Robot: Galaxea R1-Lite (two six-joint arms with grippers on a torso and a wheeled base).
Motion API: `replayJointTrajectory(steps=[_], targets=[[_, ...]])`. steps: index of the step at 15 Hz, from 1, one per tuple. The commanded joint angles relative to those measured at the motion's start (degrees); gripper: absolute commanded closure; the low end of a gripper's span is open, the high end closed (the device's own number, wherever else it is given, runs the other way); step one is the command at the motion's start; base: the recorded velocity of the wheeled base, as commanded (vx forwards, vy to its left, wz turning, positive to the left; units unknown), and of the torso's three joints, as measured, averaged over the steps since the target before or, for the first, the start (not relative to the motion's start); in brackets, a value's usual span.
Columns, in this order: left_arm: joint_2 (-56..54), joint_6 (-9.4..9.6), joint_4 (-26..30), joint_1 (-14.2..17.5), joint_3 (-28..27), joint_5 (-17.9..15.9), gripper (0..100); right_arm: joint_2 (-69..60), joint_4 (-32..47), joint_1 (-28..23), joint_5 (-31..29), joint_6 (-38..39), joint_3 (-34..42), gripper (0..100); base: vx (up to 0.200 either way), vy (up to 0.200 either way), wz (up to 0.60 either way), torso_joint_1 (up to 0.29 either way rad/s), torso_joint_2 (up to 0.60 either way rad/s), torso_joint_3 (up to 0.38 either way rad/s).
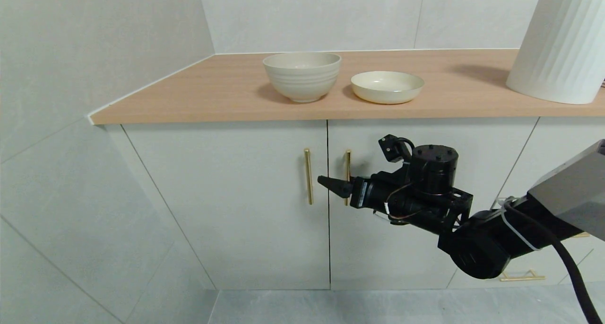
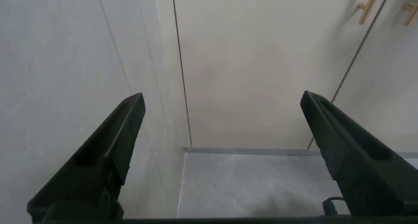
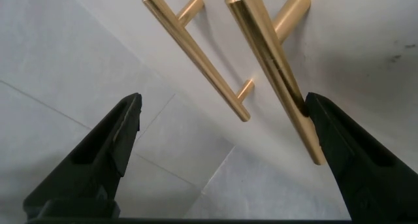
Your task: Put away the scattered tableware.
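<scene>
Nearest, low and right of middle in the head view: right gripper (image 1: 331,184), fingers spread wide, holding nothing, tips just beside two thin gold handles (image 1: 308,176) on the shut cupboard doors (image 1: 227,201). Also spread wide and holding nothing: left gripper (image 2: 222,103), facing a plain door and the grey floor (image 2: 261,185). Up top, in the middle of the frame, on the wooden counter (image 1: 189,97): deep bowl (image 1: 302,76) and flat dish (image 1: 386,86), side by side, not touching, both close to the front edge. Tall white ribbed pot (image 1: 557,45) in the upper right corner. Looks like time to open a door, with nothing put away yet. Easy to go wrong here: handles very close together, so might pinch both at once, or slip off the smooth bar. Might also swing the door into the arm, or bump the bowl off the edge when reaching up.
</scene>
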Motion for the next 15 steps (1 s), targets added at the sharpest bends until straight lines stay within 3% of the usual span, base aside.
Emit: replayJointTrajectory(steps=[1, 15], targets=[[0.00, -0.04, -0.01, -0.02, 0.00, 0.02, 0, -0.38, -0.05, 0.41, 0.49, 0.10, 0.53, 0, 0.000, 0.000, 0.00, 0.000, 0.00, 0.000], [0.00, -0.04, -0.01, -0.02, 0.00, 0.02, 0, -3.11, -2.07, 2.17, 1.02, 0.36, 3.16, 0, 0.000, 0.000, 0.00, 0.000, 0.00, 0.000]])
